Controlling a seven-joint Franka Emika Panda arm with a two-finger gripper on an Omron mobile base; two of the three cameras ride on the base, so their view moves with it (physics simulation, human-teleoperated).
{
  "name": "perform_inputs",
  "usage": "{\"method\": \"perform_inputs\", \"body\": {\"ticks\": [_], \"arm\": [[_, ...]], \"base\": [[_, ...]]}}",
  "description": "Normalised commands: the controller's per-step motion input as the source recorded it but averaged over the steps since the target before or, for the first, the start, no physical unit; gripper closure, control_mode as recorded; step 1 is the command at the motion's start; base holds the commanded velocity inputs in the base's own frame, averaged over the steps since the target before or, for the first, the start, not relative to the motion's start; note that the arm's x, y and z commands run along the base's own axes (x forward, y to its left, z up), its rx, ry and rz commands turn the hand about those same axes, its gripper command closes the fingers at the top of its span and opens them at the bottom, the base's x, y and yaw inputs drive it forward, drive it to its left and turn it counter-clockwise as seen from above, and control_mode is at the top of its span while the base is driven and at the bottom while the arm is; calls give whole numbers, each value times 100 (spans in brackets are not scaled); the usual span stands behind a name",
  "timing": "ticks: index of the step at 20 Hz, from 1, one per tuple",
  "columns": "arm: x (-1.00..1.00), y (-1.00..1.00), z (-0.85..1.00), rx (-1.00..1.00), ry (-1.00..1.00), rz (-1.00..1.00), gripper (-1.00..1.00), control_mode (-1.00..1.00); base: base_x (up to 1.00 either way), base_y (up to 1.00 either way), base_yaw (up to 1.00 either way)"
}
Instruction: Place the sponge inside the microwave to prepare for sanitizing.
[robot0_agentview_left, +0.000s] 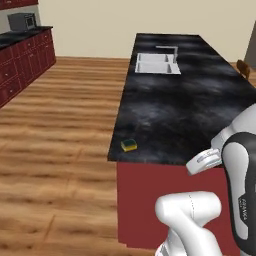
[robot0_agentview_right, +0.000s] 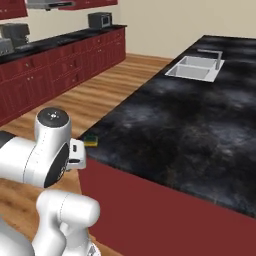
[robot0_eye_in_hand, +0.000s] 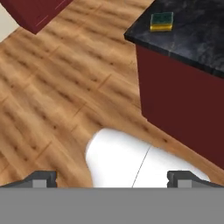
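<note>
Sponge (robot0_eye_in_hand: 162, 21) lies flat at the counter (robot0_eye_in_hand: 197, 35) corner, well ahead of your wide-open gripper (robot0_eye_in_hand: 113, 178), so bring the jaws over it and straddle its short sides before closing.

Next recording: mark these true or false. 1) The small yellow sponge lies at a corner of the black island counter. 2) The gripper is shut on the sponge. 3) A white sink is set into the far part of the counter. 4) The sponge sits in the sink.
1) True: the small yellow sponge with a dark top lies at the corner of the black island counter.
2) False: the gripper is open, over the wooden floor.
3) True: white sink.
4) False: it lies on the counter, far from the sink.
</note>
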Motion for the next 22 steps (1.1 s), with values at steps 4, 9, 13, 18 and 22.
{"method": "perform_inputs", "body": {"ticks": [4, 9, 13, 18, 22], "arm": [[0, 0, 0, 0, 0, 0, -100, 100], [0, 0, 0, 0, 0, 0, -100, 100], [0, 0, 0, 0, 0, 0, -100, 100], [0, 0, 0, 0, 0, 0, -100, 100], [0, 0, 0, 0, 0, 0, -100, 100]], "base": [[59, 53, -22], [70, 39, -19], [47, 39, -21], [30, 11, -9], [0, 0, 0]]}}
